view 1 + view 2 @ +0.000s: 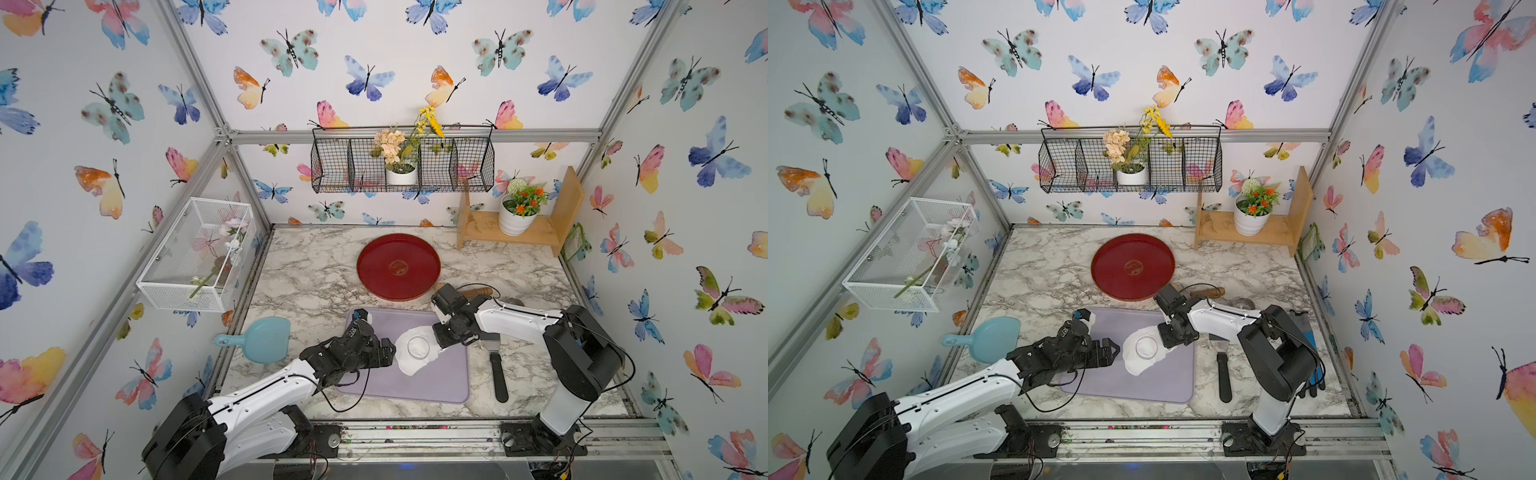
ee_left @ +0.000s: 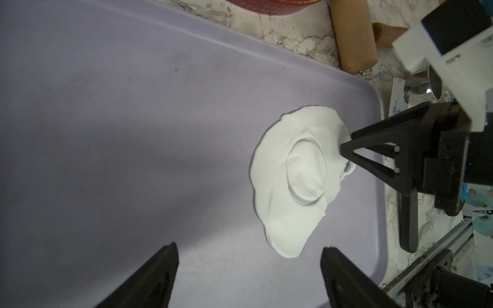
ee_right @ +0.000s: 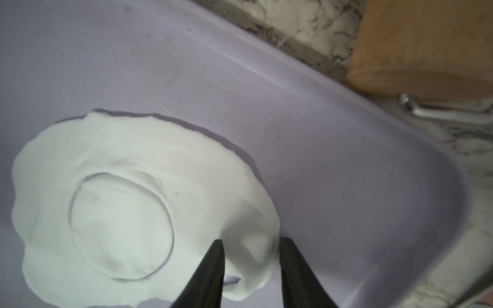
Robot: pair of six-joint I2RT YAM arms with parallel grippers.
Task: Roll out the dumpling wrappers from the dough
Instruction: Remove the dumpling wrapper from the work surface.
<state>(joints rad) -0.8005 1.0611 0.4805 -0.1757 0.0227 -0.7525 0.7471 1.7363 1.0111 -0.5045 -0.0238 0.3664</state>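
Observation:
The dough [image 1: 409,368] [image 1: 1138,365] lies as a flat, irregular white sheet on the purple mat [image 1: 436,382]. A round dumpling wrapper [image 1: 417,347] [image 3: 120,226] is cut into its middle and still sits inside the sheet. My right gripper [image 1: 438,345] [image 3: 252,240] is at the sheet's right edge. Its jaws stand narrow on either side of a raised fold of dough [image 3: 250,256], touching it, with a small tear beside it. My left gripper [image 1: 390,353] [image 2: 249,242] stands wide open and low over the mat. It is just short of the dough's [image 2: 282,226] left end, with nothing between its fingers.
The wooden roller [image 1: 478,292] [image 2: 352,34] lies behind the mat's right corner, near a metal ring cutter [image 2: 424,88]. A red tray [image 1: 399,266] sits behind the mat. A black-handled scraper [image 1: 498,374] lies to its right and a blue scoop [image 1: 262,338] to its left.

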